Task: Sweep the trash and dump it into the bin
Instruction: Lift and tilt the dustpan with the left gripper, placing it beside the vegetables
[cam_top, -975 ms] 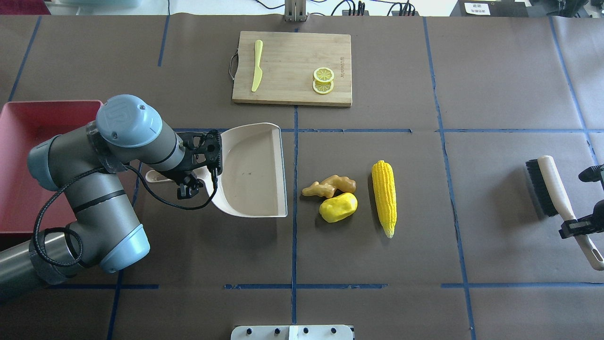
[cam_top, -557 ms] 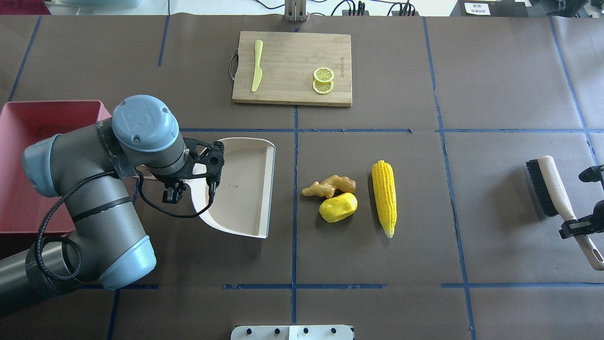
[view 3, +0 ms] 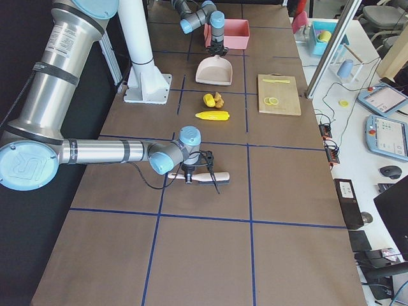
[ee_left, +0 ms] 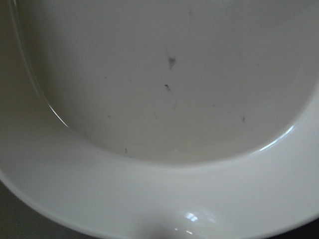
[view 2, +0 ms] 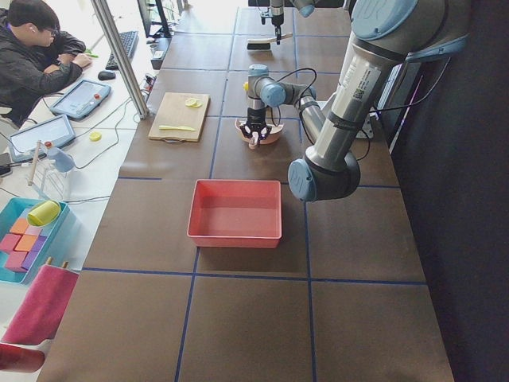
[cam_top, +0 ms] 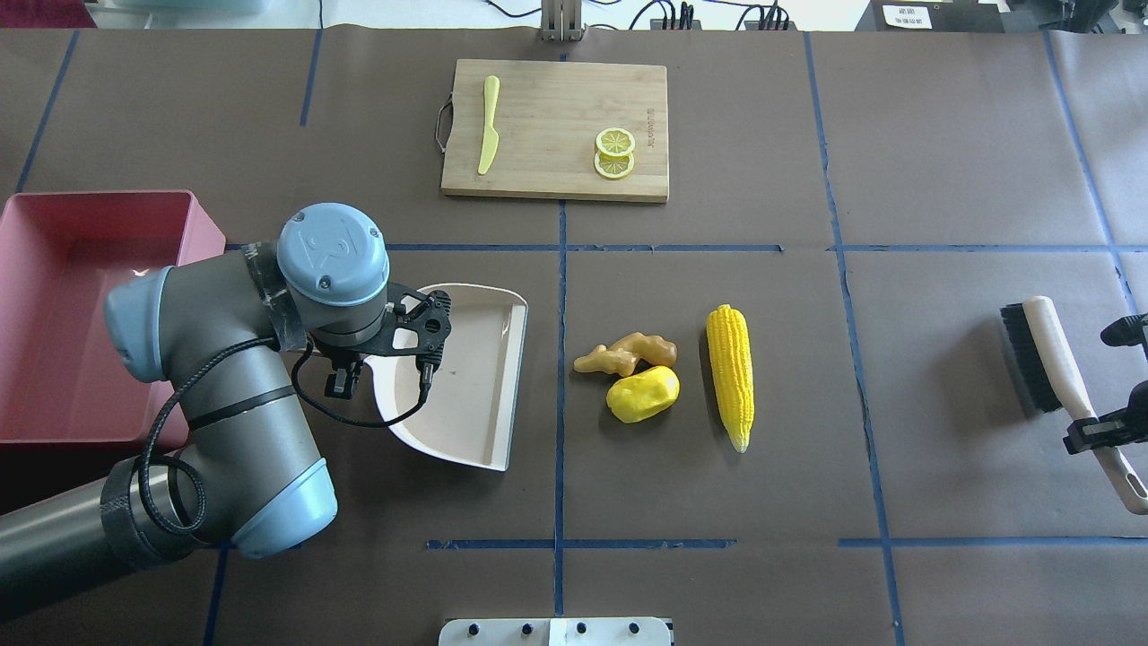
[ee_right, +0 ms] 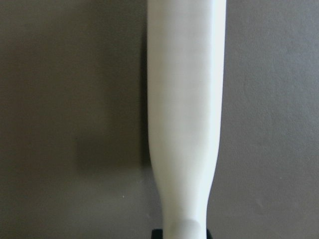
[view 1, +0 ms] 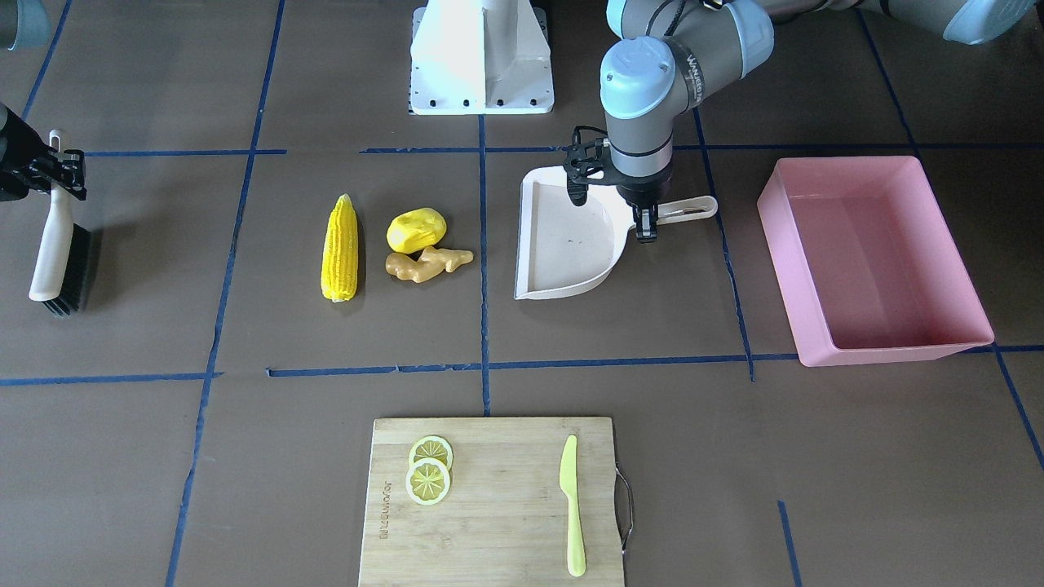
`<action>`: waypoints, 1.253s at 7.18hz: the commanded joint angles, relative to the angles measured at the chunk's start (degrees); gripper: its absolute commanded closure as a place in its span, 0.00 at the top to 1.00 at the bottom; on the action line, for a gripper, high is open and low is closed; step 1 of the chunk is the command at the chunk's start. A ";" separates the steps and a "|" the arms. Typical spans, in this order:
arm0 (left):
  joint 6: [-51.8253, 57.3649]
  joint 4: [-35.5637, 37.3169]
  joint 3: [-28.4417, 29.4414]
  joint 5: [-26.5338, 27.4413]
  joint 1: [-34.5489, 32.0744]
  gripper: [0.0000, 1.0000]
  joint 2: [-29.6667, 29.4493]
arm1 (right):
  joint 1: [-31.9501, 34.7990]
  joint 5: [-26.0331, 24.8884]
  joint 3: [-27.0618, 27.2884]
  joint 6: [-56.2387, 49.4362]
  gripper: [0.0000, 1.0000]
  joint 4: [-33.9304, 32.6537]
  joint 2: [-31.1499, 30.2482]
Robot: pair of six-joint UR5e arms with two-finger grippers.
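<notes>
The trash lies together mid-table: a yellow corn cob, a rounded yellow lump and a tan ginger root. Just beside them sits an off-white dustpan, its open edge facing them across a strip of table. My left gripper is shut on the dustpan's handle. The pink bin stands empty beyond the left arm. At the far side my right gripper is shut on the white handle of a black-bristled brush.
A bamboo cutting board at the far edge carries a yellow-green knife and lemon slices. The robot's white base stands at the near edge. A person sits at a side desk.
The left arm swung toward the table's middle and near edge. The dustpan turned and tipped with it, looking narrower, and its open edge shifted slightly away from the trash. The right arm and brush stayed put.
</notes>
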 commanded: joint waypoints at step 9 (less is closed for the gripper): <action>-4.10 -0.17 6.74 0.01 0.65 0.00 -6.30 | -12.98 -4.04 5.33 22.29 0.00 -0.99 5.89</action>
